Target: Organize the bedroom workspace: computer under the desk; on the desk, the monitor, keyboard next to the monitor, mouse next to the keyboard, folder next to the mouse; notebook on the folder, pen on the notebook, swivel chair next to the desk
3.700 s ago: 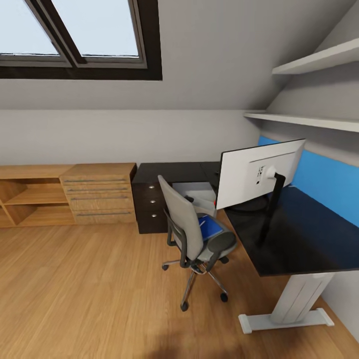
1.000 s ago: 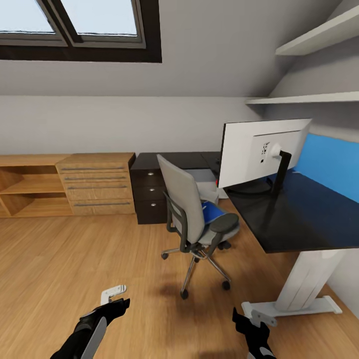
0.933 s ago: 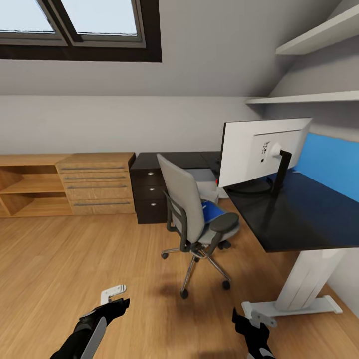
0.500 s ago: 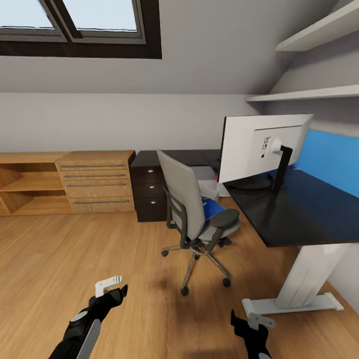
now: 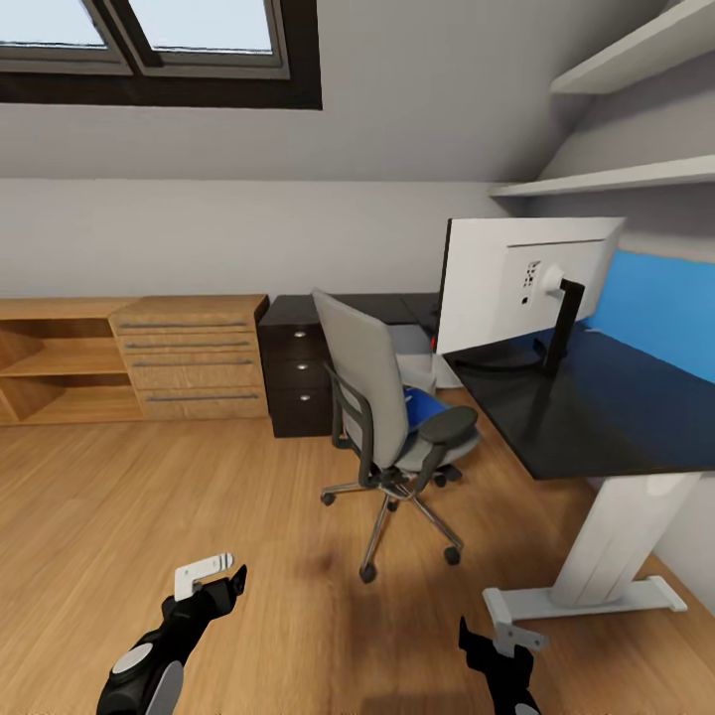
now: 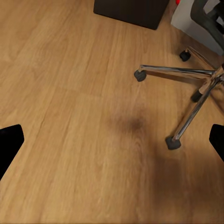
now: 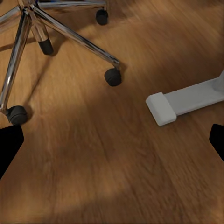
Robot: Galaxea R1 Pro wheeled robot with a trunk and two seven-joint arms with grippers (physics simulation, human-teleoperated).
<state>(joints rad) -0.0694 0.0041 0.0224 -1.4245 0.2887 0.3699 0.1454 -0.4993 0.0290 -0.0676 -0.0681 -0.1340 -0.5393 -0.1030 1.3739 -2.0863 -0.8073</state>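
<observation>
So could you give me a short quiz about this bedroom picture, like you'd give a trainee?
1. True or false: the blue folder lies on the seat of the grey swivel chair.
2. Where does the white monitor stand? A) on the wooden floor B) on the dark desk C) on the wall shelf
3. Fill in: the left end effector and the right end effector both hang over the ____ floor.

Key: 1 true; 2 B; 3 wooden.

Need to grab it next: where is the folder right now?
In the head view, the blue folder lies on the seat of the swivel chair, right of centre, just left of the desk.
</observation>
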